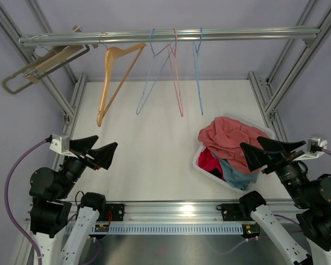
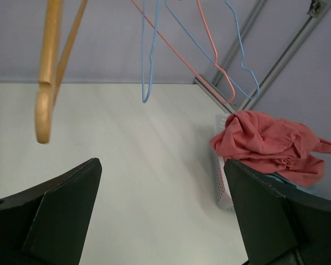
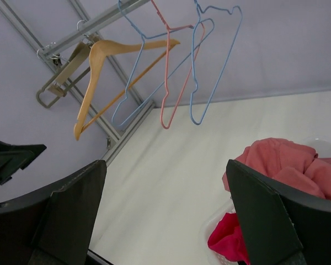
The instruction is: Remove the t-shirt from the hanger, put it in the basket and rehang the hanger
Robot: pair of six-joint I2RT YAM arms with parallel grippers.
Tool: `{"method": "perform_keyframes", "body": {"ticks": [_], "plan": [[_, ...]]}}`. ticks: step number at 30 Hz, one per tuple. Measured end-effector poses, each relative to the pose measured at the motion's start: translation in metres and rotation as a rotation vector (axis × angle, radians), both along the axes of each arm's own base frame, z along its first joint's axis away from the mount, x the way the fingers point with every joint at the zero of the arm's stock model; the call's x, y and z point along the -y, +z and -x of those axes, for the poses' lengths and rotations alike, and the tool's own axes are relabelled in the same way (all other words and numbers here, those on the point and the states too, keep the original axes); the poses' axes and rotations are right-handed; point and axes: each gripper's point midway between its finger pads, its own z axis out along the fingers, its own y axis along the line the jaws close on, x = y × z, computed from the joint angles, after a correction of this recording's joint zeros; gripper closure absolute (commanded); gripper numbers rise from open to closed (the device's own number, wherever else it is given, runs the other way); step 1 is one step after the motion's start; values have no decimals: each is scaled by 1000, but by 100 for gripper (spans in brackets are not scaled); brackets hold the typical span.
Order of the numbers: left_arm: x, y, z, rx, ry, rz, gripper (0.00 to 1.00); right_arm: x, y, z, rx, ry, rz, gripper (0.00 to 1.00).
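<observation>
Every hanger on the rail [image 1: 165, 36] is bare: an olive hanger, a wooden one [image 1: 113, 77], a blue wire hanger [image 1: 151, 77], a pink one [image 1: 177, 83] and another blue one [image 1: 198, 77]. A salmon t-shirt [image 1: 229, 138] lies crumpled on top of the white basket [image 1: 197, 161] at the right, also visible in the left wrist view as the salmon t-shirt [image 2: 270, 146]. My left gripper [image 1: 105, 144] [image 2: 163, 165] hovers open over the table at the near left, with nothing between its fingers. My right gripper [image 1: 251, 144] [image 3: 165, 163] is open above the basket's near side, also holding nothing.
An olive hanger [image 1: 38, 69] hangs tilted at the rail's far left end. A red garment [image 1: 209, 163] and a teal one [image 1: 237, 175] lie in the basket under the salmon shirt. Aluminium frame posts [image 1: 63, 99] [image 1: 262, 94] stand at the table's sides.
</observation>
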Motion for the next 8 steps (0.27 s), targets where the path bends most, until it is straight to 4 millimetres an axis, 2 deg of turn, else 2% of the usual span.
{"method": "perform_keyframes", "body": {"ticks": [4,8], "plan": [[3,-20,20,-20,-41,-4,1,15,1,13,57,-42,-29,0],[3,-25,35,5,-56,-6,1,19,-6,14,65,-64,-42,1]]}}
